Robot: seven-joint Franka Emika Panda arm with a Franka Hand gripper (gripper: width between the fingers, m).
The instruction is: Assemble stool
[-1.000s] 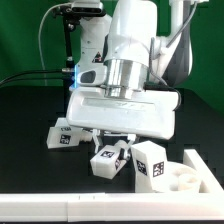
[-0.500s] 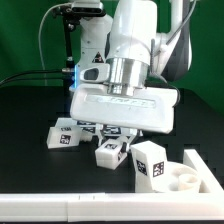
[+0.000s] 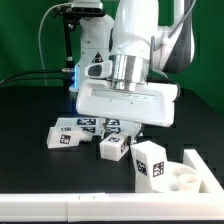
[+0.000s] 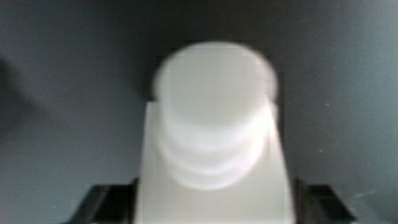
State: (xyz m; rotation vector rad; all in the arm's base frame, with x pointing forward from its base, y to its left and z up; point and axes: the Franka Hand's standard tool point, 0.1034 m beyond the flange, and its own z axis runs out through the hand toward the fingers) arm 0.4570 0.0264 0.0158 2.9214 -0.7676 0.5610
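The leg (image 3: 113, 146) hangs tilted in the pincer (image 3: 118, 130), directly beneath it, tags facing the exterior camera. In the wrist view the leg (image 4: 210, 130) fills the middle of the picture, seen along its length, its rounded end pointing away. The pincer (image 4: 214, 203) is closed on it, with one dark finger (image 4: 114, 201) pressed to each side of the white plastic. Whether the leg's lower end touches the worktop (image 3: 30, 110) I cannot tell.

A second leg (image 3: 65, 134) lies on its side on the worktop, below the pincer and toward the exterior view's left of it, near the held leg. A third leg (image 3: 150, 165) stands upright below the pincer, toward the exterior view's right, just beside the held leg, with two large tags facing the camera. Farther to that side, past the third leg, the seat (image 3: 190, 172) lies flat with its round sockets upward. The rail (image 3: 60, 205) runs along the worktop's near edge, well below the pincer.
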